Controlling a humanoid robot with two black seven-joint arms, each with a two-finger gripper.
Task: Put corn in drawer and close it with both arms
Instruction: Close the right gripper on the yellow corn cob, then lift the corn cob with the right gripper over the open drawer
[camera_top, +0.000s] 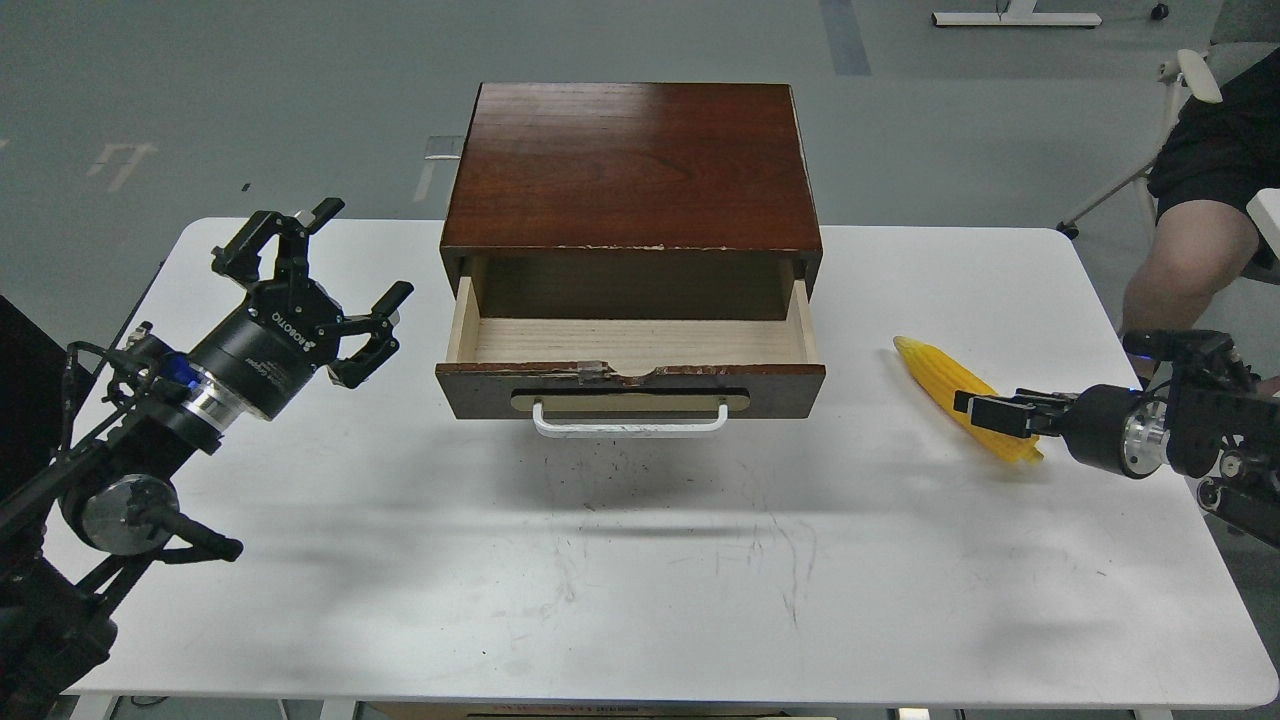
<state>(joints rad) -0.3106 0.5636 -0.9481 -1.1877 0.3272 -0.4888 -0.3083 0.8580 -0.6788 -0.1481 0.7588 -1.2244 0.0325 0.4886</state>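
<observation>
The drawer (630, 340) is pulled open out of the dark wooden cabinet (630, 165); its pale wood inside is bare, and its white bar handle (630, 425) faces me. The yellow corn (935, 375) lies on the white table (640, 560) to the right of the drawer, its tip pointing up-left. My right gripper (990, 412) is at the corn's thick end, with a dark finger across the cob; I cannot tell whether it grips. My left gripper (335, 275) is open and empty, just left of the drawer and raised above the table.
A seated person's leg (1180, 270) and a chair are off the table's far right corner. The cabinet stands at the table's back middle. The table's front edge runs near the bottom of the view.
</observation>
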